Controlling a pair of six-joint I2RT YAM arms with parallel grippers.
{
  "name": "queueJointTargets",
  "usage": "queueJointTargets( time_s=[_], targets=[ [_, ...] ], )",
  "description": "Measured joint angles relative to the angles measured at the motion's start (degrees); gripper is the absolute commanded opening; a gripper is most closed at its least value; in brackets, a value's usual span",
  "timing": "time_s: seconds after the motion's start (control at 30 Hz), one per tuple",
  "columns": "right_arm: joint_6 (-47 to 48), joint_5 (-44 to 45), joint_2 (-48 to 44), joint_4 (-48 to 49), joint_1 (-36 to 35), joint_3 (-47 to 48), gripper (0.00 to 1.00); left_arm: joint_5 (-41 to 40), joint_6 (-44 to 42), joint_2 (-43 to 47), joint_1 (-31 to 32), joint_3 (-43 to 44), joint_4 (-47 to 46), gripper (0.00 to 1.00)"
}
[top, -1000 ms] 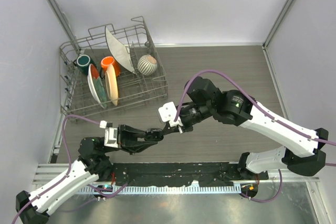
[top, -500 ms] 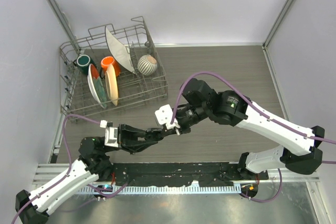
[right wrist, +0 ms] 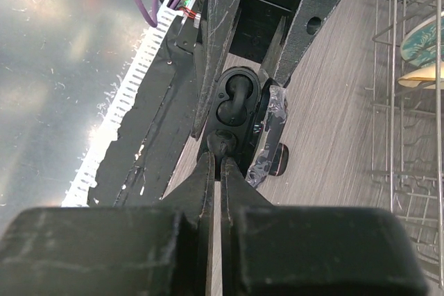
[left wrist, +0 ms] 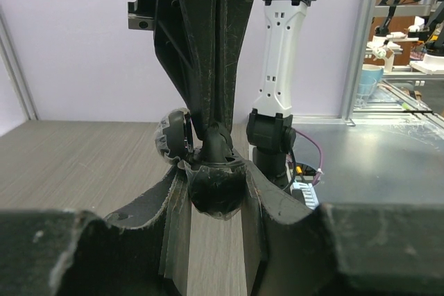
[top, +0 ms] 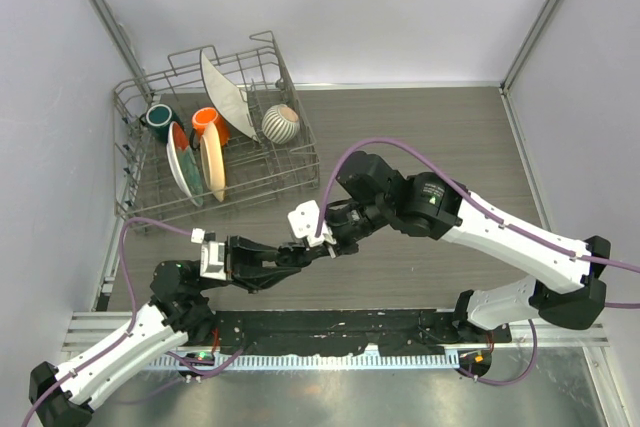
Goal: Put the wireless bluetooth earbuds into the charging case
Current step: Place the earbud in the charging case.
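Earbud [right wrist: 223,139], tiny and glossy black, nipped at the very tips of the right claw [right wrist: 217,159], fingers drawn almost together with only a thin slit between them. Poised over the nearer of the charging case's two moulded wells; touching the rim or a hair above it, cannot tell. Case open, wells up, lid [right wrist: 275,124] swung aside and glinting with what looks like clear wrap. Clamped from both sides by the left claw [left wrist: 216,195], fingers closed snug on the rounded black shell, holding it up off the table [top: 430,137]. From the left wrist, right claw fingers standing straight down from above onto the top of the case, lid out to one side. From overhead, both claws meeting over the left half of the table, nearer the near edge than the far one, the left reaching in from the near left corner, the right slanting across from the right side. Small black oval thing [right wrist: 278,161] up at the held case just beside the lid in the right wrist view, kind not clear. Dish rack [top: 280,167] with plates and cups in the far left corner, its near right corner not far from the claws.
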State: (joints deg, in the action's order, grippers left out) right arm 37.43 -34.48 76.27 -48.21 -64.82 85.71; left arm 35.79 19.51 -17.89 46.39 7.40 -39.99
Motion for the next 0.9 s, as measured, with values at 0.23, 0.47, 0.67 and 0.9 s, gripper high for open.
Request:
queueJointTargets(
  time_s=[0.23,0.47,0.67,0.9],
  targets=[
    [-0.28,2.36,-0.28,1.18,-0.33,-0.33,0.2,-1.79,-0.26,0.0,0.0,0.0,-0.09,0.0],
    [-0.76,4.22,-1.7,3.17,-0.48,-1.77,0.1,-2.86,-0.28,-0.28,0.0,0.0,-0.96,0.0],
    [-3.26,6.34,-2.05,4.61,-0.57,-2.01,0.07,-3.61,-0.35,-0.39,0.0,0.0,-1.57,0.0],
    [-4.61,6.8,-3.65,6.93,-0.59,-3.56,0.28,-4.33,-0.42,-0.39,0.0,0.0,-2.29,0.0]
  ],
)
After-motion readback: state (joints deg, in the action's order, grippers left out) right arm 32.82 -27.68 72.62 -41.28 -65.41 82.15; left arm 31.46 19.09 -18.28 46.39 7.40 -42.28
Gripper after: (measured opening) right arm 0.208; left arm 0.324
